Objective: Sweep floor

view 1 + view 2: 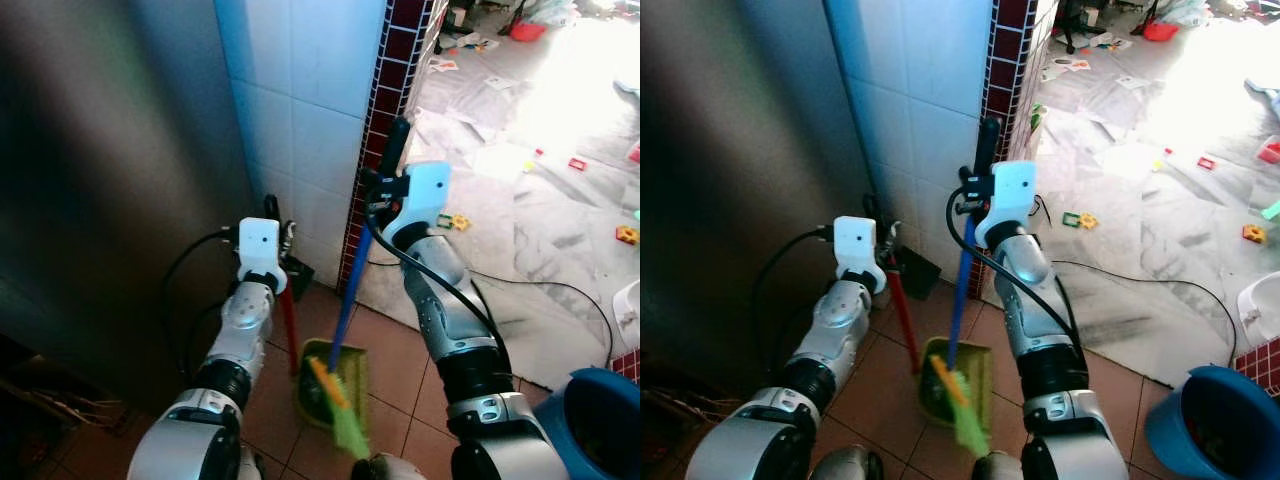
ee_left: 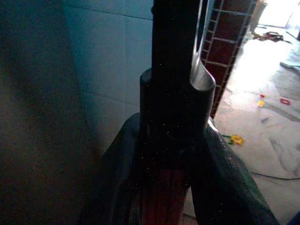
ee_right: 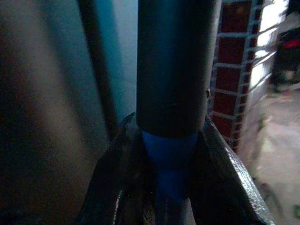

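The red dustpan handle (image 1: 287,325) is grasped by the clenched jaws of the left gripper (image 1: 272,215). The green dustpan (image 1: 345,380) is rested on the tiled floor (image 1: 400,350). The blue broom handle (image 1: 349,290) is clamped by the right gripper (image 1: 390,170), its green bristles (image 1: 348,428) over the dustpan.

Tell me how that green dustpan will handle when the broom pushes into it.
The green dustpan looks like thin plastic, so probably light and apt to skid on the smooth tiles. Its red handle, held upright by the left claw, should steady it against tipping.
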Robot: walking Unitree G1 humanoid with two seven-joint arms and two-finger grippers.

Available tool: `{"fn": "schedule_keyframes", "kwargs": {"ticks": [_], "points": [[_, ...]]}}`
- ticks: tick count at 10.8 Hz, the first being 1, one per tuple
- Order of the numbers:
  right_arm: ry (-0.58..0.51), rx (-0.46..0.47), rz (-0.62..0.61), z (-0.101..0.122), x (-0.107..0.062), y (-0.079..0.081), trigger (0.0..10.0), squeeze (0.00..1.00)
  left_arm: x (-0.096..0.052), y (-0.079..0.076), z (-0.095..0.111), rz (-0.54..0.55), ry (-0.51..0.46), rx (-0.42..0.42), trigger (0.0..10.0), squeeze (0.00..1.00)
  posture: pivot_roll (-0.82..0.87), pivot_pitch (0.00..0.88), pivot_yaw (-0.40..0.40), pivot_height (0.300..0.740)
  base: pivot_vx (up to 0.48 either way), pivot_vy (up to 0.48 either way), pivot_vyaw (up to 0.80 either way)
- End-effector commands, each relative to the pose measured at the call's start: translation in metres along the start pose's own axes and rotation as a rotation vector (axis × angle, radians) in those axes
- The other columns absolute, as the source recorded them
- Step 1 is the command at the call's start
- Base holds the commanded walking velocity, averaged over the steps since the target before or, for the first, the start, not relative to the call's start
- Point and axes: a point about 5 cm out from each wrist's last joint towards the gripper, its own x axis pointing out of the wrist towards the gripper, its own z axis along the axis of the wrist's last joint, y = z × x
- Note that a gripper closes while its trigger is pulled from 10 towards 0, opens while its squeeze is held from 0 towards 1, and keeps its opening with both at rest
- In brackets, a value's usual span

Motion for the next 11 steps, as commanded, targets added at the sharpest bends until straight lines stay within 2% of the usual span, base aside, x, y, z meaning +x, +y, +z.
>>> {"fn": "schedule_keyframes", "kwargs": {"ticks": [1, 2, 4, 6, 7, 8, 9, 11], "points": [[-0.137, -0.067, -0.004, 0.031, 0.006, -0.001, 10.0, 0.0, 0.005, -0.001, 0.011, -0.017, -0.048, -0.002, 10.0, 0.0, -0.04, 0.02, 0.012, 0.74, 0.0, 0.0, 0.0], [-0.164, -0.092, -0.027, 0.038, 0.008, -0.004, 10.0, 0.0, 0.005, -0.001, 0.011, -0.022, -0.045, -0.004, 10.0, 0.0, -0.04, 0.019, 0.014, 0.74, 0.0, 0.0, 0.0], [-0.234, -0.159, -0.132, 0.062, 0.014, -0.022, 10.0, 0.0, 0.005, -0.002, 0.01, -0.033, -0.038, -0.001, 10.0, 0.0, -0.04, 0.017, 0.02, 0.74, 0.0, 0.0, 0.0], [-0.26, -0.208, -0.213, 0.071, 0.017, -0.036, 10.0, 0.0, 0.005, -0.002, 0.01, -0.031, -0.036, 0.002, 10.0, 0.0, -0.04, 0.016, 0.022, 0.74, 0.0, 0.0, 0.0], [-0.241, -0.238, -0.236, 0.066, 0.015, -0.043, 10.0, 0.0, 0.005, -0.001, 0.011, -0.03, -0.043, -0.001, 10.0, 0.0, -0.04, 0.015, 0.022, 0.74, 0.0, 0.0, 0.0], [-0.187, -0.263, -0.252, 0.049, 0.009, -0.049, 10.0, 0.0, 0.004, 0.002, 0.017, -0.045, -0.087, 0.022, 10.0, 0.0, -0.04, 0.013, 0.022, 0.74, 0.0, 0.0, 0.0], [-0.171, -0.261, -0.255, 0.045, 0.007, -0.049, 10.0, 0.0, 0.003, 0.003, 0.019, -0.048, -0.101, 0.03, 10.0, 0.0, -0.04, 0.013, 0.022, 0.74, 0.0, 0.0, 0.0], [-0.057, -0.22, -0.304, 0.006, -0.014, -0.053, 10.0, 0.0, -0.01, 0.018, 0.036, -0.028, -0.22, 0.056, 10.0, 0.0, -0.02, 0.005, 0.019, 0.74, 0.0, 0.0, 0.0]]}}
